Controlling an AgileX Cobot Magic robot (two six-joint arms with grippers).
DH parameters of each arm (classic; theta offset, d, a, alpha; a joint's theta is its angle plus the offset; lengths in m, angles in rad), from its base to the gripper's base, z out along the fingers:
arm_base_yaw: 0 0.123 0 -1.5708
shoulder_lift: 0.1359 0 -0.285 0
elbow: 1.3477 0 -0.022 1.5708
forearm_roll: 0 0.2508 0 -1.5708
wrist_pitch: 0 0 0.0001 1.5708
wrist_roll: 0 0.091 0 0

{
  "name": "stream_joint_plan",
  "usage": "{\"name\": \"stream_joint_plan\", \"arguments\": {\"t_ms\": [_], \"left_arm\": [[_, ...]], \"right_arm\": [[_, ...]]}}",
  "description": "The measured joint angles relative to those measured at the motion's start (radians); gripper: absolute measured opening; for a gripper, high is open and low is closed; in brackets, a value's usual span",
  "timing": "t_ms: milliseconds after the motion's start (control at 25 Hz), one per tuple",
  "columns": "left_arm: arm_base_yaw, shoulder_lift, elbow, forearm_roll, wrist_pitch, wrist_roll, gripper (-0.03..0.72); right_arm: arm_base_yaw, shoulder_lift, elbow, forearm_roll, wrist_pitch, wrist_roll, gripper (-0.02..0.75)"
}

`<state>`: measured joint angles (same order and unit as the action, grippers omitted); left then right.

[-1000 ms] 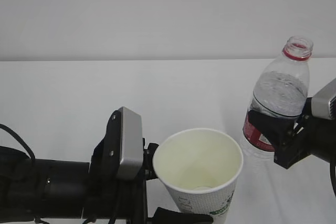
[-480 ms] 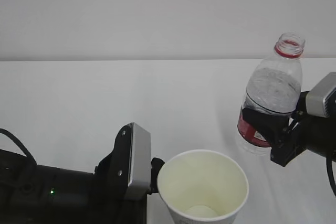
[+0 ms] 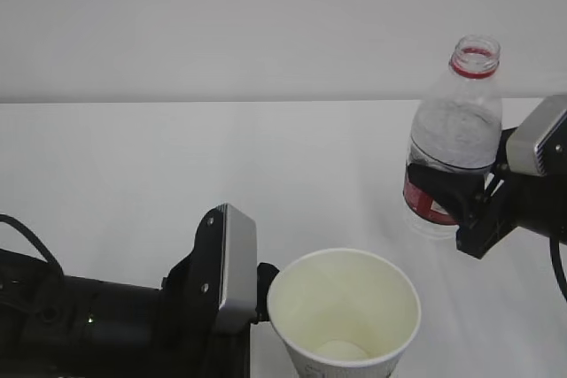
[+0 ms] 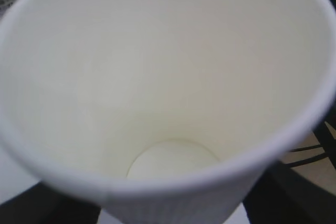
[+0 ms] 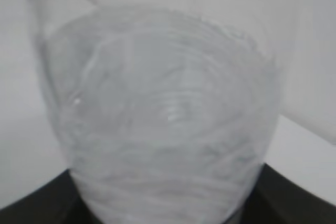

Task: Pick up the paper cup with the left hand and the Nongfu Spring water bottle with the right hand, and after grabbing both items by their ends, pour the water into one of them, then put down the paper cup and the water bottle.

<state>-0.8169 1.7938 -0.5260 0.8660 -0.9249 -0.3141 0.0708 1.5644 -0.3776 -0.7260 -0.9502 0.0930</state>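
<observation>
Open table [image 3: 133,165] lies left and centre; cup [image 3: 344,307] at front and bottle [image 3: 452,135] at right obstruct passage.

The paper cup [image 3: 344,314] is white outside with a cream inside and a paler round base. The Nongfu Spring water bottle [image 3: 454,135] is clear ribbed plastic with a red neck ring and red label. The left hand [image 3: 252,298] is black with a grey plate; the tabletop [image 3: 177,165] is white

Left hand [image 3: 257,294] low, level; right hand [image 3: 456,210] raised — both clamped.
</observation>
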Motion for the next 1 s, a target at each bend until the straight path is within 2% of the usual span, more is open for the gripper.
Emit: {"name": "stream_joint_plan", "arguments": {"t_ms": [480,1000], "left_arm": [[0.0,0.0,-0.094,0.004,0.038,-0.02,0.542],[0.0,-0.013,-0.096,0.025,0.059,-0.048,0.541]], "right_arm": [[0.0,-0.156,-0.081,-0.093,0.154,0.011,0.44],[0.0,-0.184,-0.133,-0.22,0.185,-0.01,0.44]]}}
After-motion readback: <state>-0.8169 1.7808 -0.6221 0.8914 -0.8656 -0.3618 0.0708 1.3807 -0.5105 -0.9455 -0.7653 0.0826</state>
